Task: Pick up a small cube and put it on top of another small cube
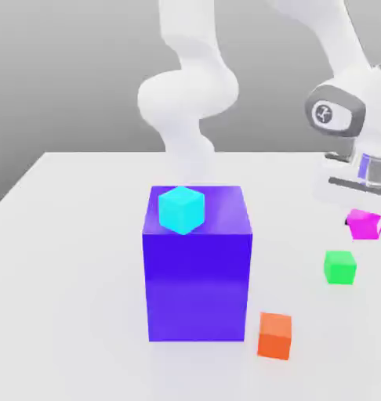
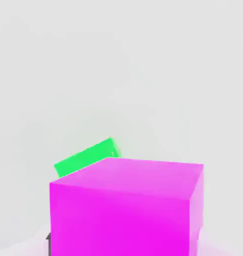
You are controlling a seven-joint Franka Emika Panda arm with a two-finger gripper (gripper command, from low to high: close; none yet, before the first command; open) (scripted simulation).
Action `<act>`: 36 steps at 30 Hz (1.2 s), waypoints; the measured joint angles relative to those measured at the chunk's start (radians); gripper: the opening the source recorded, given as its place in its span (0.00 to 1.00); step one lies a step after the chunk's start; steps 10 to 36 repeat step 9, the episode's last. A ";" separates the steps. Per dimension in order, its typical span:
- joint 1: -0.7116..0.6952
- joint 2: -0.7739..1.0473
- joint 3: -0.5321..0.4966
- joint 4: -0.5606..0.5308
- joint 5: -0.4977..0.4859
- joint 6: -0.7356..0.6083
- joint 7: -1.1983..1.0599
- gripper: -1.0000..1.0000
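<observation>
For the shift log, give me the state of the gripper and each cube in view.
Gripper: jaws shut on the magenta cube
Magenta cube: gripped
Green cube: not gripped
Orange cube: not gripped
Cyan cube: resting on the blue block

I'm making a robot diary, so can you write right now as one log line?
gripper: shut on magenta cube | green cube: on table | cyan cube: on blue block | stacking: not yet done

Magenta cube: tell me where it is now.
The magenta cube is in the gripper's grip, toward the exterior view's right, with the green cube its nearest neighbour.
</observation>
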 joint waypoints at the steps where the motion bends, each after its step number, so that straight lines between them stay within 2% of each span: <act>1: -0.001 0.016 0.004 -0.009 -0.018 0.029 0.004 0.00; 6: 0.000 0.177 -0.018 -0.012 -0.129 0.192 0.075 0.00; 7: 0.006 0.205 -0.028 -0.010 -0.150 0.219 0.090 1.00; 36: 0.006 0.205 -0.028 -0.010 -0.150 0.219 0.090 1.00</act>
